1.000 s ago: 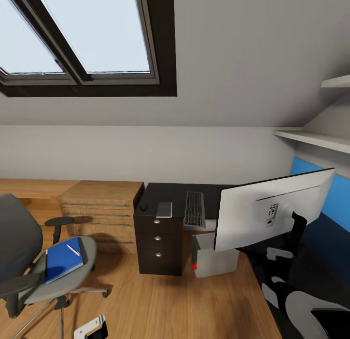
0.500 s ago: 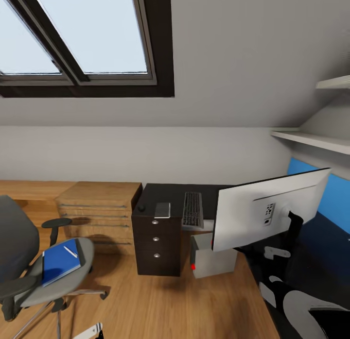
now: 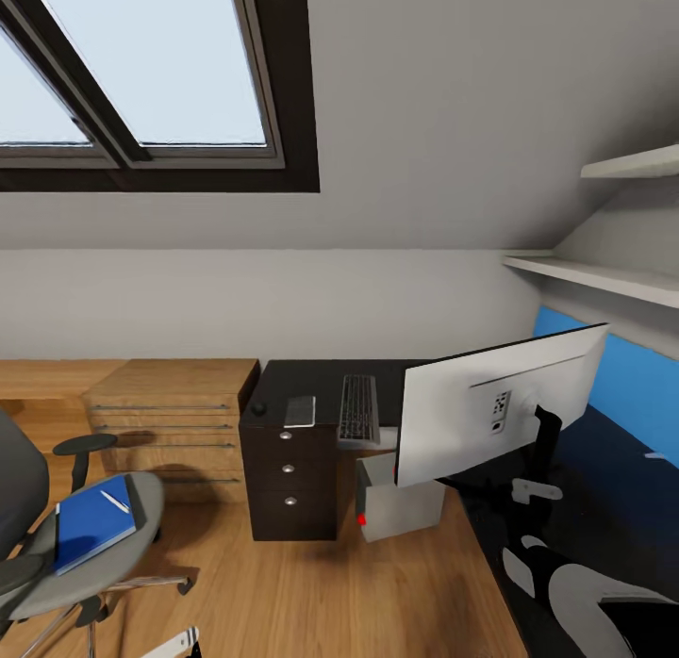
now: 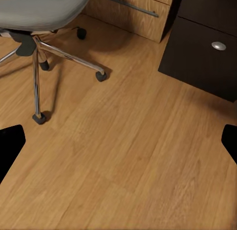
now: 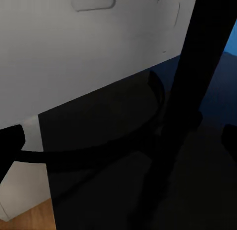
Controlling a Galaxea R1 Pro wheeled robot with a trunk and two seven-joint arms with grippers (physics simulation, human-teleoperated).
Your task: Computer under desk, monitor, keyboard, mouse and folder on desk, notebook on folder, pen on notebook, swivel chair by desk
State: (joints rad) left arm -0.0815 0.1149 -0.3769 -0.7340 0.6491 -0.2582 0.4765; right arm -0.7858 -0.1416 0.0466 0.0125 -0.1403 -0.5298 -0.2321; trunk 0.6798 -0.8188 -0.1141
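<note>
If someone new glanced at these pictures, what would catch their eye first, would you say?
Probably the monitor, seen from its pale back, standing on the glossy black desk at the right. Next, the bright-blue folder with a white pen lying on the swivel chair at lower left.

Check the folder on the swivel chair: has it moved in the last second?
No. The blue folder sits at the same spot on the swivel chair seat, and the drawer chest shifts left equally, so the camera turned.

Head view high over desk [image 3: 311, 380]; wrist views close, downward.
</note>
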